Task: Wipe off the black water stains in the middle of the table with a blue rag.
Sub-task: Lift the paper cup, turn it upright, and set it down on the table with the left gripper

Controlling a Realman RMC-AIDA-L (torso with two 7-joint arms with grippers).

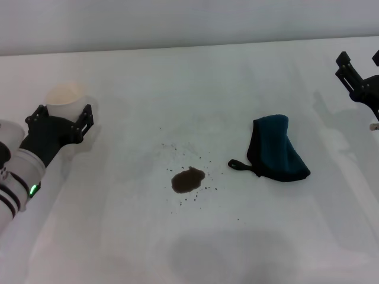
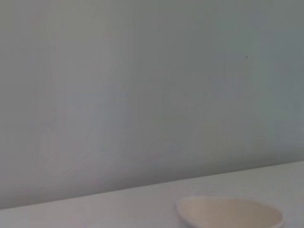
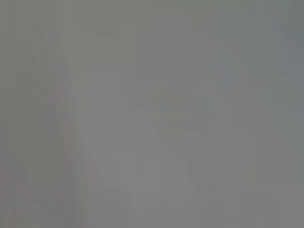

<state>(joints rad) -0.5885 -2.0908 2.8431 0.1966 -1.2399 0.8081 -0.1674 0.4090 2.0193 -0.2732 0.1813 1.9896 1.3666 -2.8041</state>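
Observation:
The black water stains (image 1: 188, 180) lie as a small dark blotch with specks around it in the middle of the white table (image 1: 177, 77). The blue rag (image 1: 277, 149) lies crumpled to the right of the stains, its black loop pointing towards them. My right gripper (image 1: 359, 62) hovers open and empty at the far right edge, beyond the rag. My left gripper (image 1: 64, 116) is at the left, its fingers spread on either side of a translucent white cup (image 1: 67, 96). The right wrist view shows only a plain grey surface.
The cup stands upright on the table at the left; its rim (image 2: 230, 216) shows in the left wrist view, with the pale wall (image 2: 142, 95) behind. The table's far edge meets the wall at the back.

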